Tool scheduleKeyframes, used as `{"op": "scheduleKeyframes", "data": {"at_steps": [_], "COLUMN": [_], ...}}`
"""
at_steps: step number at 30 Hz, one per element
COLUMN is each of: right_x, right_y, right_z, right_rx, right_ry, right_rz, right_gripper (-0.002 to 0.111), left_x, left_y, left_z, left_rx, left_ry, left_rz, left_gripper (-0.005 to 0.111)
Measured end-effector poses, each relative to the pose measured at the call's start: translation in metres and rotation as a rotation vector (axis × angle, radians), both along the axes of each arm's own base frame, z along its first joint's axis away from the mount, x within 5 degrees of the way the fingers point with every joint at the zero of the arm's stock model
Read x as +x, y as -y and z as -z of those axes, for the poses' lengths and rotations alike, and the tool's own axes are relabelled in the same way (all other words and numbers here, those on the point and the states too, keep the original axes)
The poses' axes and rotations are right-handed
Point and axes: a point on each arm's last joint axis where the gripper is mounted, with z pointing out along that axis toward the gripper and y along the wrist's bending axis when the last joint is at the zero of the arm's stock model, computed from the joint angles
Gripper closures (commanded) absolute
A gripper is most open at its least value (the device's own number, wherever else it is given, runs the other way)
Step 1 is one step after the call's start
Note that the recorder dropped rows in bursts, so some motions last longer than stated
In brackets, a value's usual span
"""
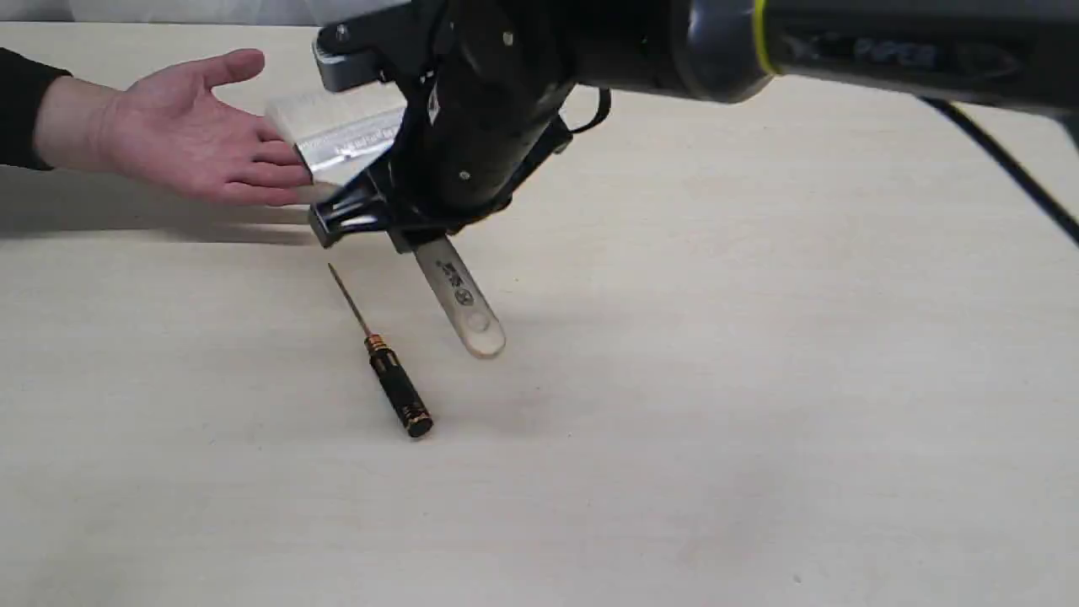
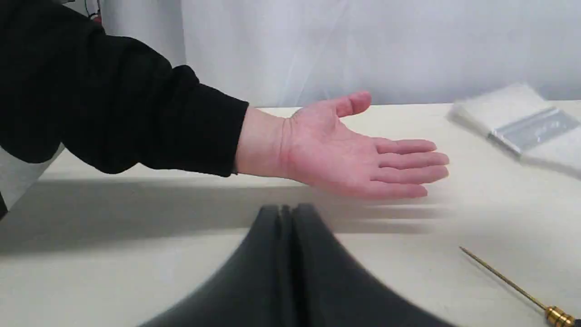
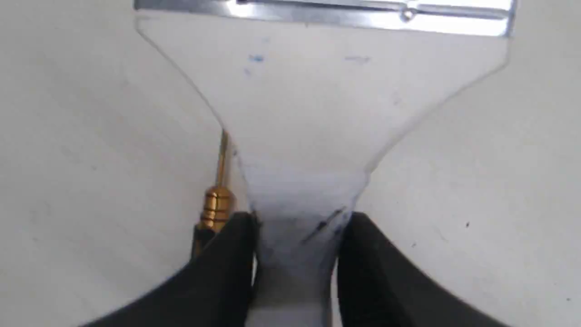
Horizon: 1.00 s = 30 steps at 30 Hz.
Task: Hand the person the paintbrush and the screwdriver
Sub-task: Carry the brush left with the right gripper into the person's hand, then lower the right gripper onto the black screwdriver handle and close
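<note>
Paintbrush is held above the table by the right gripper, whose two fingers press on the wooden handle. The pale bristles point to the far left, near the fingertips of the person's open hand. The screwdriver lies flat on the table, a little nearer, and nothing touches it. The left gripper has its fingers pressed together with nothing between them.

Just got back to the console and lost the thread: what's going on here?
The robot's right hand grips the paintbrush by its handle, above the table, bristle end near the person's open palm, not yet taken. The screwdriver lies on the table, untouched. The left hand is shut and empty.
</note>
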Motion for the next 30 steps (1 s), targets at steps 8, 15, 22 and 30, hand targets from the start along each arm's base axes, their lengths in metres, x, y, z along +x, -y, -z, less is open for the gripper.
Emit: {"op": "scheduleKeyframes", "data": {"at_steps": [8, 15, 22, 30], "right_x": [0.01, 0.03, 0.028, 0.013], "right_y": [-0.03, -0.054, -0.054, -0.036], "right_z": [-0.049, -0.031, -0.001, -0.02], "right_rx": [0.245, 0.278, 0.194, 0.011], "right_ry": [0.09, 0.104, -0.005, -0.127], "right_rz": [-0.126, -0.178, -0.221, -0.27], "right_gripper": [0.103, 0.069, 0.057, 0.057], "left_x": [0.0, 0.0, 0.0, 0.0], "left_y": [0.0, 0.0, 0.0, 0.0], "left_z": [0.0, 0.0, 0.0, 0.0], "left_rx": [0.0, 0.0, 0.0, 0.0], "left_ry": [0.0, 0.0, 0.0, 0.0], "left_rz": [0.0, 0.0, 0.0, 0.0], "left_gripper": [0.107, 0.107, 0.107, 0.107]}}
